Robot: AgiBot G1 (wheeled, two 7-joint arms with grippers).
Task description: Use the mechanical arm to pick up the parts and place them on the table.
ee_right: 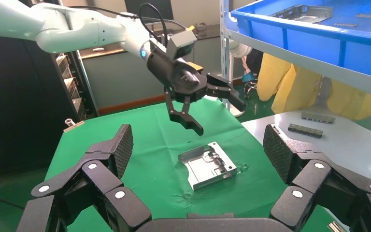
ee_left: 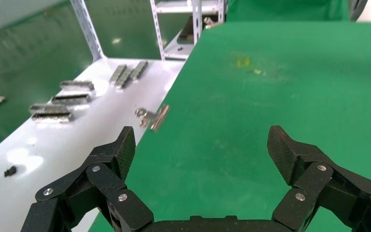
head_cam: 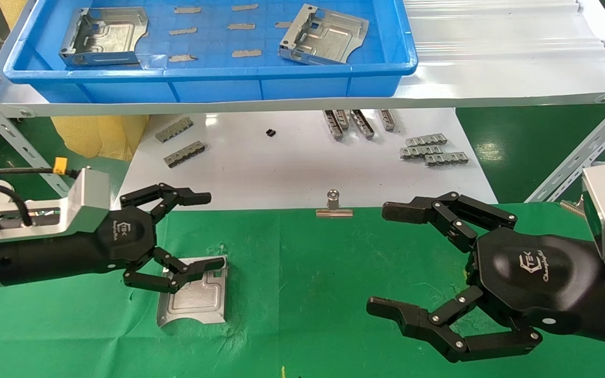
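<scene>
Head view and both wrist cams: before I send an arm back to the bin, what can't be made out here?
- Part on the table: head view, its far-left corner is covered by the left gripper; the open fingers hang above it in the right wrist view.
- Blue bin: head view crops its far side; more parts there cannot be told.
- Left bin part: its underside and seating are hidden.
- Right gripper: open over bare cloth; its arm is cut off at the frame's edge.

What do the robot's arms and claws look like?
Both arms are white and silver. The left gripper and right gripper are black hexagons with jointed black fingers, silver rivets and a white logo. Black cables run along the left arm, which has a blue light ring.
</scene>
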